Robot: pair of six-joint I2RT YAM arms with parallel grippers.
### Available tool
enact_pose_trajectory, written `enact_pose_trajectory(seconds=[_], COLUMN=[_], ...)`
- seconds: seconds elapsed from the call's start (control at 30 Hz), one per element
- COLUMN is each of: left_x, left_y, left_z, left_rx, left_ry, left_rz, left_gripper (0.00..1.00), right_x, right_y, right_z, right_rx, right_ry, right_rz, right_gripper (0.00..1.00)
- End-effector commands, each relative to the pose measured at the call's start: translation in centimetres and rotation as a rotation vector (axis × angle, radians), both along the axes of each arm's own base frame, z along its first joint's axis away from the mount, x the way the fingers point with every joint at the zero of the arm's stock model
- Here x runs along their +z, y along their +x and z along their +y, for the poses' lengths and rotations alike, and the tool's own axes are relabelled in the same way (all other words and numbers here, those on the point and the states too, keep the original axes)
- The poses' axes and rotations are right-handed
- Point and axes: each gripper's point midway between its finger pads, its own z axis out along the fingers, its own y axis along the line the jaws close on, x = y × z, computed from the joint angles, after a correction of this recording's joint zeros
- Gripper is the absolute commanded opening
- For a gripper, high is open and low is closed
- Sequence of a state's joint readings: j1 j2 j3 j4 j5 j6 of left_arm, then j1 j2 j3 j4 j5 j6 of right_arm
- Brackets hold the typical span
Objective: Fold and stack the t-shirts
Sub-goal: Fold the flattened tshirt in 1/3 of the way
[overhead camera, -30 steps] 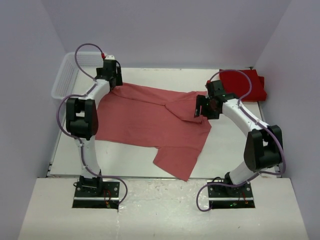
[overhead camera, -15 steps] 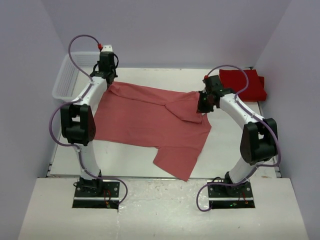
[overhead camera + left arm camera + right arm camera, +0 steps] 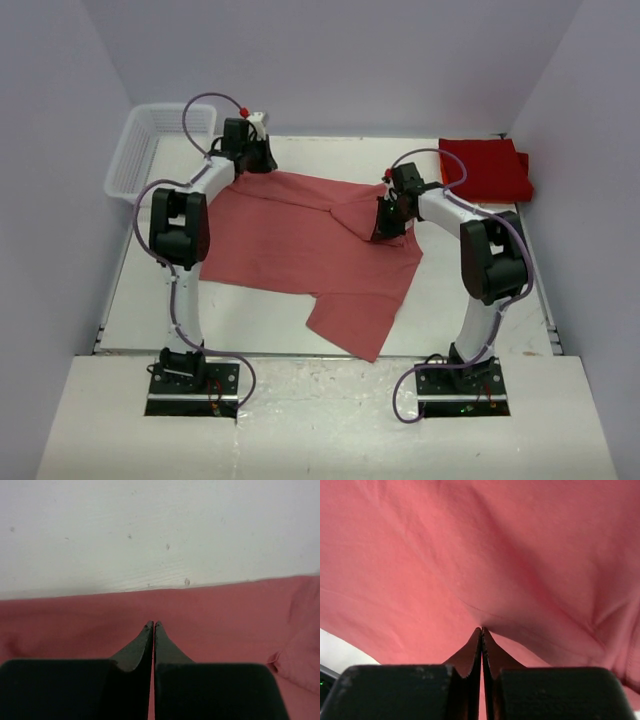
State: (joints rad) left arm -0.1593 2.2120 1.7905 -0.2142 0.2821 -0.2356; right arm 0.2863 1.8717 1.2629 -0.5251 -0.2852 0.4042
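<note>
My left gripper [image 3: 153, 625] has its jaws pressed flat together, no gap between the two dark fingers [image 3: 135, 652], and the tips sit low over the salmon-red t-shirt [image 3: 75, 620], just inside its far hem where the cloth meets the white table [image 3: 150, 530]. From the wrist view I cannot tell whether any cloth is caught between the tips; the fabric there lies smooth and flat. From overhead, this arm reaches forward and to the right, with the gripper at the shirt's far left corner. My right gripper [image 3: 481, 631] is also closed tight, and here the cloth fills almost the whole wrist view, with creases and a seam line running straight into the fingertips, so I read this one as pinching the shirt. A sliver of bare table shows at the lower left of that view. In the overhead camera the right gripper sits at the shirt's far right part, where a flap of cloth is doubled back on itself into a darker fold. The shirt is spread loosely across the middle of the table between the two arms, wrinkled, with one part trailing toward the near edge. Well apart from it, in the far right corner, lie the folded red t-shirts [image 3: 487, 170], a brighter red, stacked flat. In the far left corner, beside the left arm's cable, stands a white mesh basket [image 3: 150, 145].
</note>
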Motion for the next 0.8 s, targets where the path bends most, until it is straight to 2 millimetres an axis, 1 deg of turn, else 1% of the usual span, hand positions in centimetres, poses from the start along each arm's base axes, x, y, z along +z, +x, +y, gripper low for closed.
enact_pose_trajectory(seconds=[0.0,0.03,0.07,0.1,0.13,0.17,0.2,0.23,0.27,0.3,0.33,0.37,0.4,0.43,0.5,0.53,0.6,0.63,0.7,0.73,0.77], left_x=[-1.8,-2.4,-3.9,-4.7,-5.5,-6.9,-7.6,-8.3,-9.3,-9.8,-10.0,-10.9,-11.1,-11.3,-11.3,-11.1,-11.0,-10.9,-11.0,-11.1,-11.3], left_y=[0.6,0.8,0.9,0.9,1.1,1.0,1.0,1.3,1.0,0.9,1.2,0.3,0.1,-0.7,-1.6,-2.5,-3.7,-4.6,-5.6,-6.2,-6.9], left_z=[-2.1,-2.1,-2.1,-2.1,-1.6,-1.5,-1.0,-0.2,0.1,0.5,1.4,1.8,2.5,2.8,2.9,3.1,2.9,2.9,2.0,1.6,0.5], left_rx=[-0.072,-0.066,-0.065,-0.061,-0.041,-0.032,-0.02,0.02,0.029,0.043,0.081,0.093,0.123,0.129,0.138,0.156,0.156,0.164,0.155,0.143,0.121], left_ry=[-0.096,-0.093,-0.087,-0.079,-0.059,-0.043,-0.025,0.016,0.046,0.074,0.118,0.148,0.18,0.193,0.2,0.204,0.209,0.216,0.221,0.232,0.24], left_rz=[0.032,0.039,0.06,0.066,0.072,0.096,0.106,0.116,0.147,0.161,0.165,0.208,0.219,0.241,0.252,0.264,0.271,0.271,0.277,0.281,0.288], left_gripper=[0.0,0.0,0.0,0.0,0.0,0.0,0.0,0.0,0.0,0.0,0.0,0.0,0.0,0.0,0.0,0.0,0.0,0.0,0.0,0.0,0.0], right_x=[1.2,1.8,1.9,1.6,1.8,1.7,0.8,0.9,0.4,-0.2,-0.8,-1.3,-1.8,-2.1,-2.5,-2.8,-2.9,-2.8,-2.5,-2.6,-2.5], right_y=[2.6,3.4,3.7,3.9,4.2,4.3,4.3,4.6,4.5,5.2,4.7,5.0,4.9,5.0,5.1,5.1,5.1,5.1,5.3,5.2,5.2], right_z=[2.2,2.6,2.8,2.9,3.1,3.1,3.1,3.1,2.8,2.4,1.8,0.9,0.3,-0.1,-1.0,-1.2,-1.4,-1.9,-2.3,-3.0,-3.0], right_rx=[0.012,0.022,0.02,0.016,0.019,0.015,0.013,0.006,-0.009,-0.031,-0.045,-0.076,-0.095,-0.123,-0.157,-0.174,-0.187,-0.226,-0.256,-0.29,-0.299], right_ry=[0.071,0.08,0.086,0.088,0.095,0.099,0.088,0.081,0.065,0.027,-0.009,-0.063,-0.099,-0.124,-0.172,-0.182,-0.186,-0.21,-0.232,-0.266,-0.269], right_rz=[-0.052,-0.069,-0.075,-0.072,-0.078,-0.069,-0.046,-0.046,-0.022,-0.019,0.018,0.022,0.044,0.05,0.047,0.056,0.063,0.065,0.071,0.079,0.085], right_gripper=[0.0,0.0,0.0,0.0,0.0,0.0,0.0,0.0,0.0,0.0,0.0,0.0,0.0,0.0,0.0,0.0,0.0,0.0,0.0,0.0,0.0])
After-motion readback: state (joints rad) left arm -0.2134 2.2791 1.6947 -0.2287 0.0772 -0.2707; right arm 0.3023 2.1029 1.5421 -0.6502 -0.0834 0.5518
